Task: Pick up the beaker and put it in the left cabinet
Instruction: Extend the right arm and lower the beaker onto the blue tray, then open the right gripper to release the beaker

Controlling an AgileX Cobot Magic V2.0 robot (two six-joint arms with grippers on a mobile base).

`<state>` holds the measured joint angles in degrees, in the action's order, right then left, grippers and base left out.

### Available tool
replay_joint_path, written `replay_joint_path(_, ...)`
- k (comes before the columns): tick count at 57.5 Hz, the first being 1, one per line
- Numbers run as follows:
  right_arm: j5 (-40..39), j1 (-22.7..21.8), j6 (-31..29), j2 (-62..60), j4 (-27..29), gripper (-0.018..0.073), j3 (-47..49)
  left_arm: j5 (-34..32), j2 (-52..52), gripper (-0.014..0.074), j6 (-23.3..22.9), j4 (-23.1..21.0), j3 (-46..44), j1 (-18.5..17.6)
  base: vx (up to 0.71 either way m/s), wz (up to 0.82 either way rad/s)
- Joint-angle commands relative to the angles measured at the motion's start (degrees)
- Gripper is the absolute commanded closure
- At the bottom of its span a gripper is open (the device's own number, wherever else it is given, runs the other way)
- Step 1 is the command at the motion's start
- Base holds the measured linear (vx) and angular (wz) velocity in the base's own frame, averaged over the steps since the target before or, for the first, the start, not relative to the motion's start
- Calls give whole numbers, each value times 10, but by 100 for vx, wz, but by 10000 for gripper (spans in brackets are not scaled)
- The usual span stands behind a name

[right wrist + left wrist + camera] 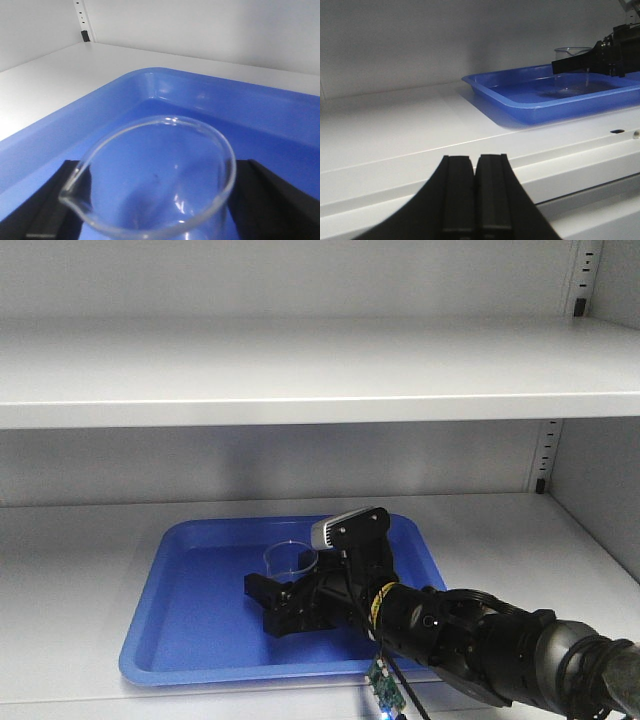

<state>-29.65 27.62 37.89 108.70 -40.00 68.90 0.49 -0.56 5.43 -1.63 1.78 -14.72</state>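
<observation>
The beaker point(291, 560) stands upright in the blue tray point(190, 640) on the lower shelf point(80, 570) of the left cabinet point(590, 500), a little toward the tray's far edge and right of its middle. The picking step looks to be still under way: the glass is not yet lifted from the tray. The right gripper point(268, 600) has its black fingers point(47, 207) spread on either side of the beaker; from the wrist view the rim reaches both fingers, so it seems to be taking hold rather than to have let go. What comes next, I'd guess, is gripping the glass and drawing it toward the tray's near edge, without catching the tray's raised lip.

The left gripper point(475, 200) sits pressed closed, holding nothing, near the front edge of the shelf, well apart from the tray.

The beaker is thin clear glass, cylindrical, with a small pouring spout. The tray is glossy moulded plastic with rounded corners; the shelves are flat, matte pale grey.
</observation>
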Motion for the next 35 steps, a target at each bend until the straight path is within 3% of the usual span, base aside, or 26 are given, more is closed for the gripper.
replay_joint_path(1, -33, -1, -6, -31, 15, -49, 21, -48, -11, 595, -2, -5, 9, -2, 0, 0)
replay_joint_path(35, -28, -1, -5, -98, 10, -25, 21, -48, -11, 595, -2, -5, 9, -2, 0, 0)
